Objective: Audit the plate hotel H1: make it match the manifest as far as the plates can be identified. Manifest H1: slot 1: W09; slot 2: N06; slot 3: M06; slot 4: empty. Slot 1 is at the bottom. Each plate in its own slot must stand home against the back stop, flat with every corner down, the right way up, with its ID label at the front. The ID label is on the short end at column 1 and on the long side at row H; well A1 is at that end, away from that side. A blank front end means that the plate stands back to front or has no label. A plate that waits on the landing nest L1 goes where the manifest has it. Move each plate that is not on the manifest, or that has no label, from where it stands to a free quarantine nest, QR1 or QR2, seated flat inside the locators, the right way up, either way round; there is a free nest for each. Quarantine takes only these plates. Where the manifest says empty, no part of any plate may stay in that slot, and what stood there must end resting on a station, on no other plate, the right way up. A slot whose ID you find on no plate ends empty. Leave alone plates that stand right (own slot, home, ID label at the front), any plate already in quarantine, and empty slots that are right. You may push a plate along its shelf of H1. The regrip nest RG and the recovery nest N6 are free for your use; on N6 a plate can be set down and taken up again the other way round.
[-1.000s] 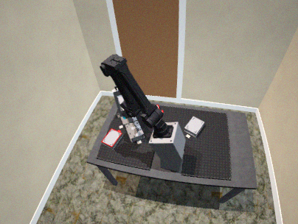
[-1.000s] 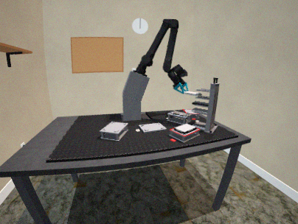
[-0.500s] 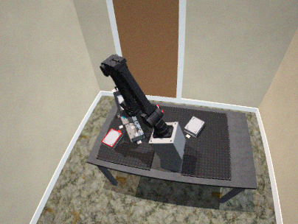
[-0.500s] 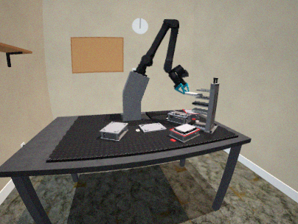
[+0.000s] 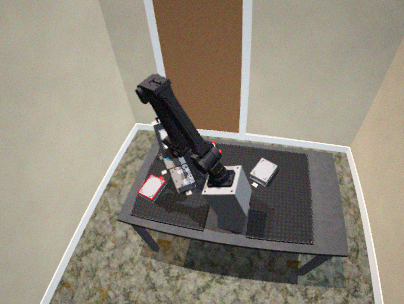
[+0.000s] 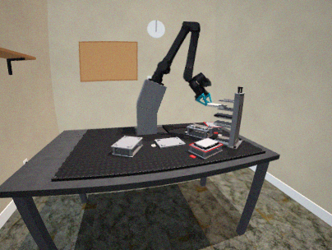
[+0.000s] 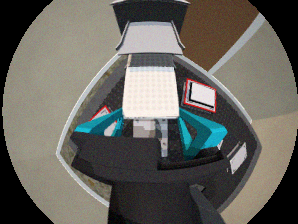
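My gripper (image 6: 208,102) (image 7: 150,111) is shut on a pale plate (image 6: 214,104) (image 7: 150,92), held by its near end. The plate looks roughly level in the exterior view, and its far end reaches in at the upper shelves of the hotel H1 (image 6: 237,123) (image 7: 151,39). Its label cannot be read. A red-rimmed nest (image 6: 193,150) near the hotel bears a white plate (image 6: 207,142) (image 7: 203,93). Another red-rimmed nest with a white top (image 5: 151,187) stands on the other side. Lower shelf contents are too small to tell.
A grey nest (image 5: 183,180) (image 6: 198,131) stands near the hotel. A white-topped nest (image 5: 264,171) (image 6: 127,143) stands on the far side of the arm's pedestal (image 5: 227,205). A low white-topped station (image 6: 169,142) (image 7: 238,158) lies between the nests.
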Robot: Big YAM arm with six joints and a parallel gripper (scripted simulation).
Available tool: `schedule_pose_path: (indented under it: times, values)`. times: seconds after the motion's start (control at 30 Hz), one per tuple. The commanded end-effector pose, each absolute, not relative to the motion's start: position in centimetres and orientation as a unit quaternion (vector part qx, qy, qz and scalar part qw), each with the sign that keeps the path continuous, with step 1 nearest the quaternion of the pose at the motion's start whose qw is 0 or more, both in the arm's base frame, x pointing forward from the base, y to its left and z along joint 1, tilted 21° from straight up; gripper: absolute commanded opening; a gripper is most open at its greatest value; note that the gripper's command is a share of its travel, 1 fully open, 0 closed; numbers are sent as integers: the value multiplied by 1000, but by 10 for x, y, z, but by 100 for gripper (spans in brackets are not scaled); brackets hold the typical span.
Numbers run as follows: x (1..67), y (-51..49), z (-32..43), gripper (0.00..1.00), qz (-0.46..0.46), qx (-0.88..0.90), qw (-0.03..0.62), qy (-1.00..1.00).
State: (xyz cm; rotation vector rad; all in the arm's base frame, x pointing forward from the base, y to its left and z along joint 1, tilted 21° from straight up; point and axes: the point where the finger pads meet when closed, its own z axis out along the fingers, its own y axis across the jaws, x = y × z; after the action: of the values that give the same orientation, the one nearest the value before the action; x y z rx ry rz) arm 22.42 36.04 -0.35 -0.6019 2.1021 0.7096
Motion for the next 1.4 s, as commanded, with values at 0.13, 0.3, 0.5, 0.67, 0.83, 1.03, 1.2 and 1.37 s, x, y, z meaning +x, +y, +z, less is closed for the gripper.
schedule_pose_path:
  times: [0.13,0.3,0.5,0.67,0.83,1.03,1.2,1.37]
  values:
    - [233,365,1,86,282,-237,416,831]
    - [236,367,1,86,281,-237,416,832]
    - [239,369,-3,86,278,-238,413,834]
    - [242,371,1,86,281,-236,417,832]
    - [245,373,1,86,281,-235,417,832]
    - [240,375,3,86,287,-236,417,829]
    - [240,375,3,86,287,-236,417,829]
    - [240,375,3,86,287,-236,417,829]
